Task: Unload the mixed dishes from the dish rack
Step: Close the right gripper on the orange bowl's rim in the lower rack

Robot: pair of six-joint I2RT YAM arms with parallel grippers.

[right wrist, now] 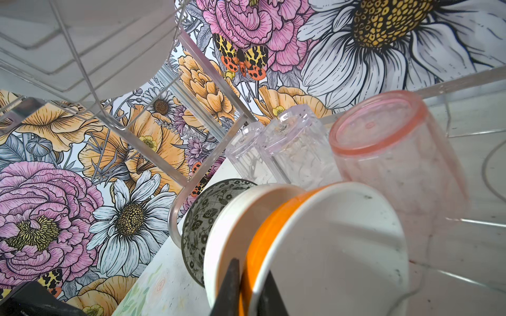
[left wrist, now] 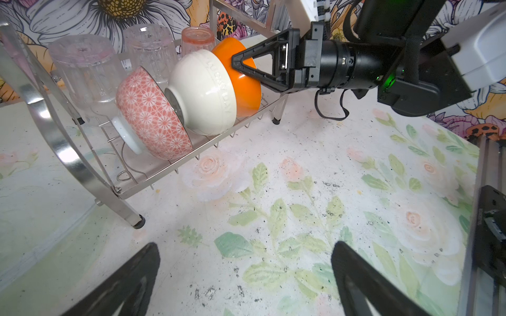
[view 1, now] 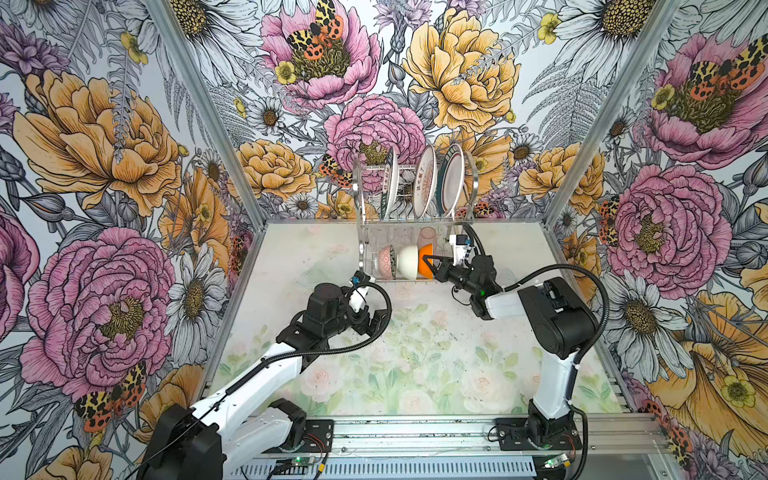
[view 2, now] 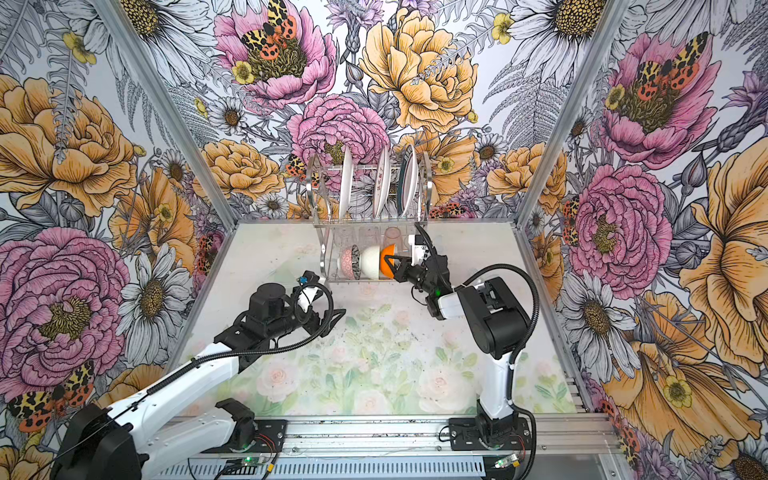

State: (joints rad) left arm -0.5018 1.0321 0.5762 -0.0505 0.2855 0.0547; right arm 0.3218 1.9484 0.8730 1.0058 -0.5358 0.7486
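The chrome dish rack (view 1: 360,232) stands at the back of the table. Three plates (view 1: 424,183) stand on edge in its upper tier. On the lower tier a pink bowl (left wrist: 153,115), a cream bowl (left wrist: 205,93) and an orange bowl (left wrist: 246,90) lean in a row, with clear cups (left wrist: 85,68) and a pinkish cup (right wrist: 397,164) upside down behind them. My right gripper (right wrist: 252,270) is shut on the orange bowl's rim (right wrist: 262,238), one finger outside and one inside; the bowl still sits in the rack. My left gripper (left wrist: 245,246) hangs open and empty over the table, left of the rack's front.
The rack's front foot (left wrist: 138,223) rests on the flowered table mat (left wrist: 273,191). Floral walls close in on three sides. An aluminium rail (view 1: 415,436) with both arm bases runs along the front edge.
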